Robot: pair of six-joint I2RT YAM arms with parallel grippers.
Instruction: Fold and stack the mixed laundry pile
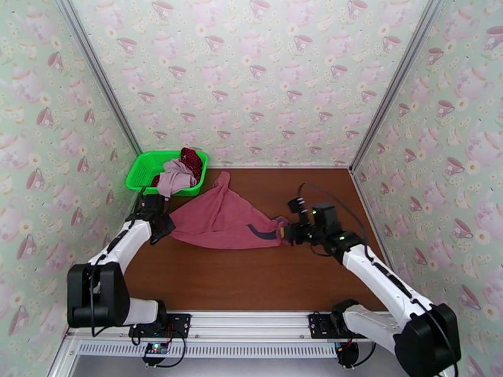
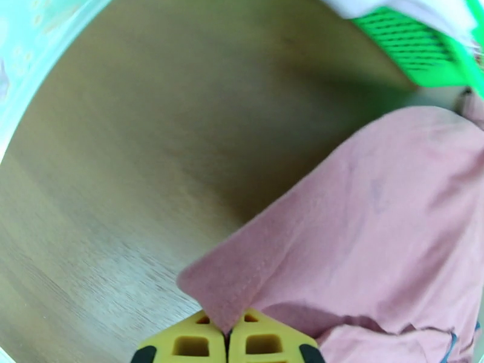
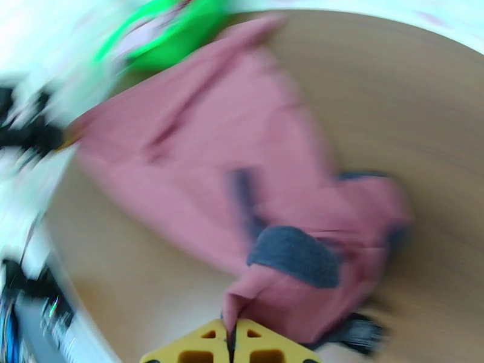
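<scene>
Three garments lie in sight: the dusty-red tank top (image 1: 220,218) is spread on the middle of the table (image 1: 251,278), while the pale mauve piece (image 1: 176,177) and the dark-red dotted cloth (image 1: 193,161) sit bunched in the green basket (image 1: 139,172) at the far left. The left gripper (image 2: 228,337) is clamped tight on the top's left edge, and the right gripper (image 3: 232,337) is pinched closed on its bunched right end.

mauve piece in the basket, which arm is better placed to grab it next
Left. The left arm sits right beside the green basket holding the mauve piece; the right arm is across the table. Both arms' jaws are shut on the tank top, so it must let go first.
</scene>
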